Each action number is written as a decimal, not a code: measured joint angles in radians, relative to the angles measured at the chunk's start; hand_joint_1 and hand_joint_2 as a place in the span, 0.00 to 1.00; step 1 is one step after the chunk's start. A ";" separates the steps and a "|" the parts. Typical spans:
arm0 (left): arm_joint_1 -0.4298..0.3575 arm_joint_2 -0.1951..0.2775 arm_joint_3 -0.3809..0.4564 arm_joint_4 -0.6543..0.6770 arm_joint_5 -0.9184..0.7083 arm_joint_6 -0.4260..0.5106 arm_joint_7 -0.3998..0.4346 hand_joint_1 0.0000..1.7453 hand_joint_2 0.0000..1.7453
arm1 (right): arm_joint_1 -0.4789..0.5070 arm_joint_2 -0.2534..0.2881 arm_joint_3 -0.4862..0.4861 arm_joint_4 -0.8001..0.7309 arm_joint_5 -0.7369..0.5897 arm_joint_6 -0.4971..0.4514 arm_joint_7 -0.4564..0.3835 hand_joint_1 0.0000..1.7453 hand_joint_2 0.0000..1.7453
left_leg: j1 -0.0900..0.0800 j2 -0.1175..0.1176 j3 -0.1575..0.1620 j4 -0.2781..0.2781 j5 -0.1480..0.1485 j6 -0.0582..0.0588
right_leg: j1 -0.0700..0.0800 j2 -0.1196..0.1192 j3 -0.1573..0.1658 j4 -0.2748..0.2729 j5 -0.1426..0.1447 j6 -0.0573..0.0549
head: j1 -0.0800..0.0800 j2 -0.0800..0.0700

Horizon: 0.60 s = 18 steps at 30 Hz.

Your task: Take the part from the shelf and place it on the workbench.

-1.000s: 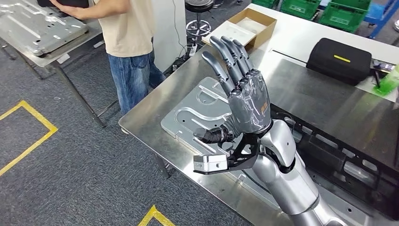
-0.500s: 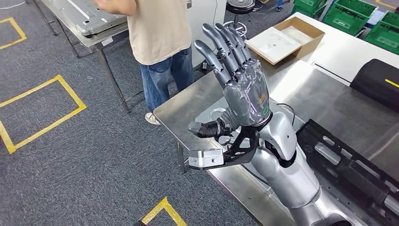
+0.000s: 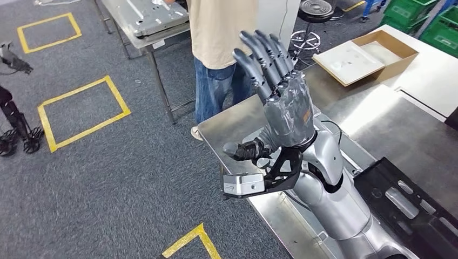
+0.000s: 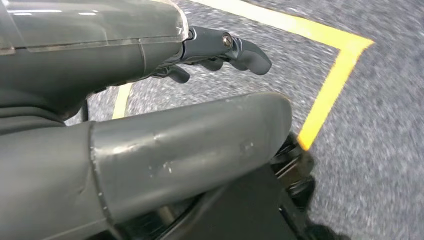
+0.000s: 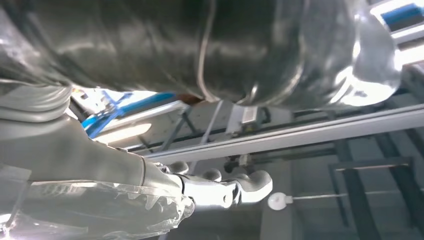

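While the right hand [image 3: 283, 102] was held raised above the near corner of the workbench [image 3: 378, 118], its fingers were seen spread wide and straight, and nothing was gripped in it. The left hand [image 4: 150, 125] was seen hanging over grey carpet crossed by yellow floor tape [image 4: 330, 85]; it appeared to be empty with its fingers loosely extended, though the close, blurred wrist view left this less than certain. A pressed metal panel [image 3: 148, 15], judged to be the part or one like it, was seen lying on a grey-legged table [image 3: 156, 70] well apart from the robot, just beside a person [image 3: 221, 32] standing between that table and the workbench. A black tray [image 3: 410, 199] and an open cardboard box [image 3: 367, 56] were also seen on the bench surfaces. With neither hand loaded, the pick-up was judged not yet made. The main hazard was judged to lie in the raised arm: if the body were turned or walked toward the far table, the person could be struck, since little room was left beside them. The bench corner could likewise be clipped by the arm if it were lowered carelessly, and the thin, flat panel could be fumbled if grasped by one edge only.
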 joint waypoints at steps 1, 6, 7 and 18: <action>0.001 0.000 0.001 0.000 0.004 0.007 0.007 0.00 0.00 | 0.003 -0.001 0.000 0.000 -0.005 -0.004 -0.004 0.00 0.00 | 0.003 0.012 -0.032 0.064 -0.029 -0.004 | 0.002 -0.015 0.000 0.000 -0.001 -0.003 | -0.001 0.000; 0.017 0.003 0.013 0.000 0.018 0.041 0.028 0.00 0.00 | 0.015 -0.002 0.001 -0.001 -0.012 -0.012 -0.011 0.00 0.00 | 0.012 0.054 -0.003 0.012 0.025 -0.018 | 0.001 -0.081 0.001 0.015 -0.017 0.007 | -0.001 0.000; 0.018 0.003 0.015 0.000 0.019 0.044 0.028 0.00 0.00 | 0.015 -0.002 0.001 -0.001 -0.012 -0.012 -0.011 0.00 0.00 | 0.010 0.071 0.027 -0.045 0.044 -0.014 | 0.004 -0.091 0.001 0.021 -0.022 0.013 | -0.001 0.000; 0.024 0.006 0.030 0.000 0.024 0.055 0.019 0.00 0.00 | 0.026 -0.006 -0.002 -0.009 0.000 -0.029 -0.024 0.00 0.00 | 0.006 -0.006 0.048 -0.104 0.064 0.044 | 0.001 -0.015 -0.118 0.293 -0.165 0.051 | 0.000 0.000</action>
